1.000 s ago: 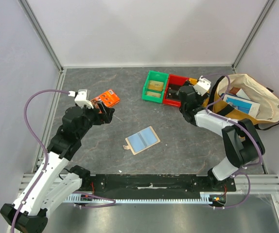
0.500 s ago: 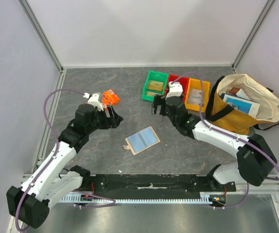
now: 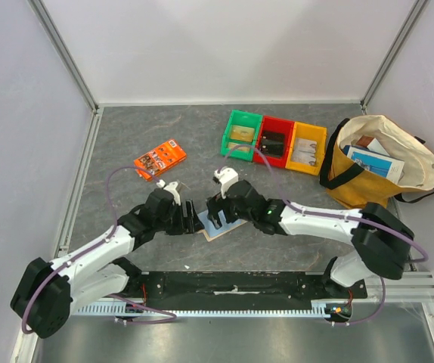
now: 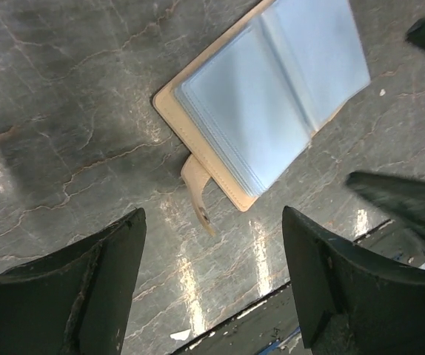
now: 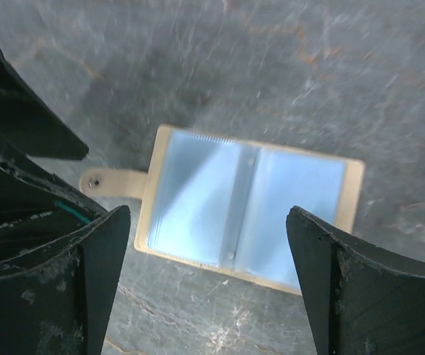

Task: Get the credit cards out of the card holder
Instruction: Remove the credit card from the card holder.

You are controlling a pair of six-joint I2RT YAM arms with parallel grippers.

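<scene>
The card holder [image 3: 214, 228] lies open and flat on the dark table, beige-edged, with its small tab [image 4: 196, 188] pointing toward the left arm. Pale blue sleeves fill its inside [image 4: 272, 96]; I cannot pick out single credit cards in them. It also shows in the right wrist view [image 5: 246, 207]. My left gripper [image 3: 189, 215] is open and empty, low beside the tab end [image 4: 211, 244]. My right gripper [image 3: 218, 208] is open and empty, hovering over the holder [image 5: 206, 214], its fingers wider than one page. The two grippers are close together.
An orange picture packet [image 3: 159, 158] lies at the back left. Green [image 3: 241, 134], red [image 3: 274, 141] and yellow [image 3: 306, 147] bins stand in a row at the back. A canvas bag [image 3: 379, 162] with items sits at the right.
Both arms have swung in toward the table's middle. The left left the orange packet, the right left the bins, and both now meet at the card holder.
</scene>
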